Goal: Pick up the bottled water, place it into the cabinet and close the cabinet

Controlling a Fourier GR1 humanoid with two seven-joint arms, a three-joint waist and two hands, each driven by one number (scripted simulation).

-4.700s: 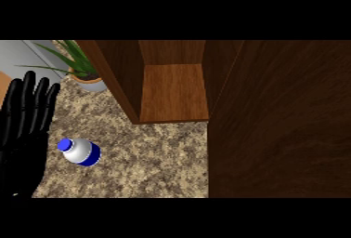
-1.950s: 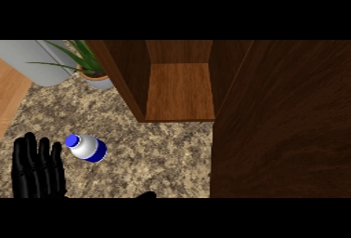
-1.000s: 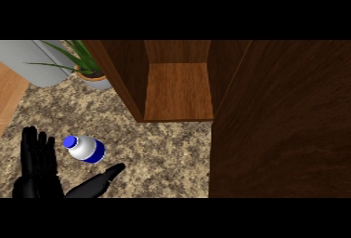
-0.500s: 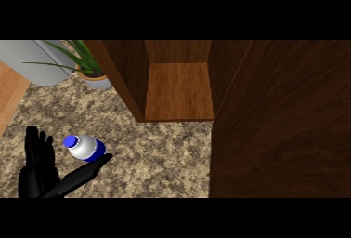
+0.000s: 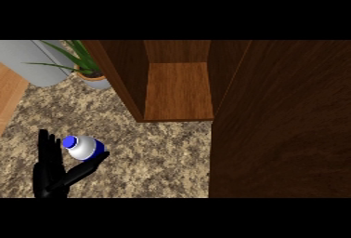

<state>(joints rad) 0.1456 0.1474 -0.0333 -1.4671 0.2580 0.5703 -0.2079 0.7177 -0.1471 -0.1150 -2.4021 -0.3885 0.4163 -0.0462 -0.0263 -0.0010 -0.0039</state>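
The left hand frames the bottled water on the granite counter, fingers straight to its left, thumb angled beneath, apparently touching it. If the thumb pushes before the fingers curl, the bottle may tip or skid, well short of the open cabinet.

The left hand is at the bottled water, almost where it was a second ago — the thumb reaches the bottle's lower right side while the straight fingers stand along its left; the bottle sits between them. Nearly five seconds back the hand rested higher at the left edge; the view has also shifted slightly since then.
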